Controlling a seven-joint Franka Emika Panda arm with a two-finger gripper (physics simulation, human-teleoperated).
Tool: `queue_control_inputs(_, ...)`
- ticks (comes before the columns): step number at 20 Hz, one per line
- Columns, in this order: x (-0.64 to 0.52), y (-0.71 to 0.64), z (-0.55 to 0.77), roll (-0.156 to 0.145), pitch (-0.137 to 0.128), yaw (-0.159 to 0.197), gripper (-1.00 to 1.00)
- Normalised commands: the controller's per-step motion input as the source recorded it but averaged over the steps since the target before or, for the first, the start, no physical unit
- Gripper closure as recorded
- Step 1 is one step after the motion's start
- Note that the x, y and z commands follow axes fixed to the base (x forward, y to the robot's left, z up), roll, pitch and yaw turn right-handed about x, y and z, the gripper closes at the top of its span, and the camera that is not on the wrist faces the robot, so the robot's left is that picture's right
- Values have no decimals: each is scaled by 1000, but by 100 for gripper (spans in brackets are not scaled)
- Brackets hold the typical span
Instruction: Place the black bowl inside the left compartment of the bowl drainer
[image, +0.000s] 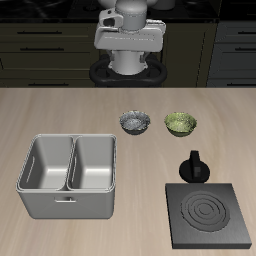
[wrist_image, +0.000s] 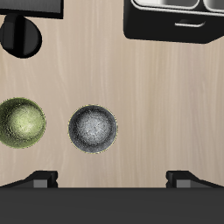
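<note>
The small round dark grey-black bowl with the speckled silvery inside (image: 134, 122) sits upright on the pale wooden table (image: 60, 110), toward the back of it and near the middle of its width, with the olive-green round bowl (image: 180, 123) just beside it at its 3 o'clock in the exterior view, the two apart and not touching. The large light-grey metal two-compartment bowl drainer (image: 70, 203) lies at about 7 o'clock from the black bowl, nearer the table's front edge and well apart from it; both its compartments look empty. A flat black square stove plate with concentric rings (image: 210, 214) lies at roughly 5 o'clock from the black bowl, with a small black knobbed object (image: 195, 166) just behind it. The two-finger gripper (wrist_image: 112, 180) hangs high over the back of the table, holding nothing. In the wrist view its dark fingertips (wrist_image: 40, 181) stand wide apart with bare table between them, and the black bowl (wrist_image: 93, 128) lies just ahead of the gap and slightly off its centre line, toward the green bowl (wrist_image: 22, 122). The coming move likely turns on that small offset: the hand seems to need a short shift toward the bowl and a long descent onto its rim. The bowl is round, so no axis governs the grasp.
</note>
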Motion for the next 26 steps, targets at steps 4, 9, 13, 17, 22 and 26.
queue_control_inputs(4,28,-40,-41,-30,10,11,-100)
queue_control_inputs(9,54,-39,-236,-19,29,9,-100)
queue_control_inputs(13,44,-57,-355,-10,54,18,-100)
queue_control_inputs(17,52,-41,-426,-17,51,-1,-100)
queue_control_inputs(22,89,49,-543,8,74,-4,-100)
queue_control_inputs(26,71,25,-316,39,32,-32,-100)
